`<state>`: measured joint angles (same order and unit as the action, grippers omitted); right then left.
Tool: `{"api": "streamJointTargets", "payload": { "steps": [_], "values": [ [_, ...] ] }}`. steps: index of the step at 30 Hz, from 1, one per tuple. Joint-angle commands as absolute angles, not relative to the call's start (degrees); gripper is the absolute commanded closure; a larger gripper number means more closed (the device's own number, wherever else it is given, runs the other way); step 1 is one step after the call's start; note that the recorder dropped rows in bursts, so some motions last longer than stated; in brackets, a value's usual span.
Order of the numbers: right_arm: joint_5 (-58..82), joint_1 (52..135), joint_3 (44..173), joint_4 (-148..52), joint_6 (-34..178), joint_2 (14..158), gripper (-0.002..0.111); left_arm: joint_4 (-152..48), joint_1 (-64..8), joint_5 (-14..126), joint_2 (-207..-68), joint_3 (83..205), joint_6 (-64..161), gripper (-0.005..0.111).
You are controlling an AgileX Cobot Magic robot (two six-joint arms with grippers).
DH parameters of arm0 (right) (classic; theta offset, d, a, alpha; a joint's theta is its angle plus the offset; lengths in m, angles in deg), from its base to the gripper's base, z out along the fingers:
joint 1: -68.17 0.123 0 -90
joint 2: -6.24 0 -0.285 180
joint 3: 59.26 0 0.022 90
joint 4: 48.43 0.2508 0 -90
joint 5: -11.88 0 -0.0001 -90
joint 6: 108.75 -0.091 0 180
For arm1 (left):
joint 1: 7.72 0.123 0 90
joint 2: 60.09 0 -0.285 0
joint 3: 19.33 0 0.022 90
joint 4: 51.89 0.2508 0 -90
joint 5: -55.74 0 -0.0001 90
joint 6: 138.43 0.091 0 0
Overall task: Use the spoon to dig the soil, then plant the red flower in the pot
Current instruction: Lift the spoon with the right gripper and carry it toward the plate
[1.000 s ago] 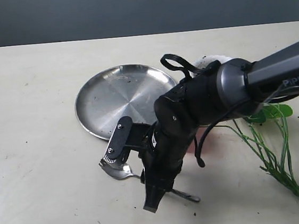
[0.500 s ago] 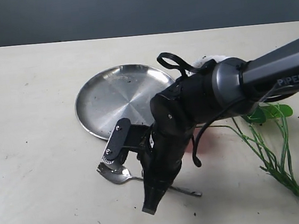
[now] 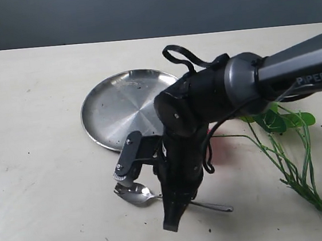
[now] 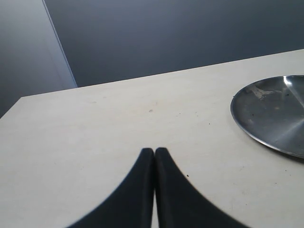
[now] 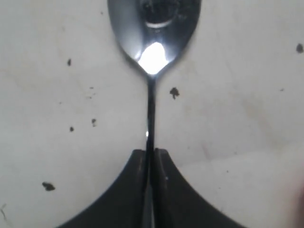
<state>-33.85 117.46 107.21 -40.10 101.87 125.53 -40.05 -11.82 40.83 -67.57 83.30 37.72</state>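
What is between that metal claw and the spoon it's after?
Nothing visible: the right gripper is already shut on the spoon, its fingers pinching the thin handle, with the bowl pointing away over the table.

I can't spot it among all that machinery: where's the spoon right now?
The spoon lies low on the table just in front of the steel plate, its thin handle pinched in the right tool.

My right pincer [image 5: 150, 159] is clamped on the thin handle of the spoon [image 5: 151, 42], its two dark tips pressed against either side. The shiny bowl lies beyond the tips over the pale tabletop [image 5: 247, 118], where dark soil specks [image 5: 174, 92] are scattered.
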Motion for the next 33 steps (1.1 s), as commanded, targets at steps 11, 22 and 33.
{"api": "streamJointTargets", "payload": {
  "steps": [11, 22, 33],
  "values": [
    [-40.46, 117.42, 121.71, -47.98, 102.24, 122.34, 0.108, -40.26, -11.95, 41.24, -67.87, 83.46, 37.67, 0.105],
    [-40.46, 117.30, 130.47, -81.30, 95.57, 118.75, 0.108, -40.26, -11.95, 41.24, -67.87, 83.46, 37.67, 0.105],
    [-50.62, 106.28, 130.47, -114.37, 88.86, 118.88, 0.108, -40.26, -11.95, 41.24, -67.87, 83.46, 37.67, 0.105]
  ]
}}
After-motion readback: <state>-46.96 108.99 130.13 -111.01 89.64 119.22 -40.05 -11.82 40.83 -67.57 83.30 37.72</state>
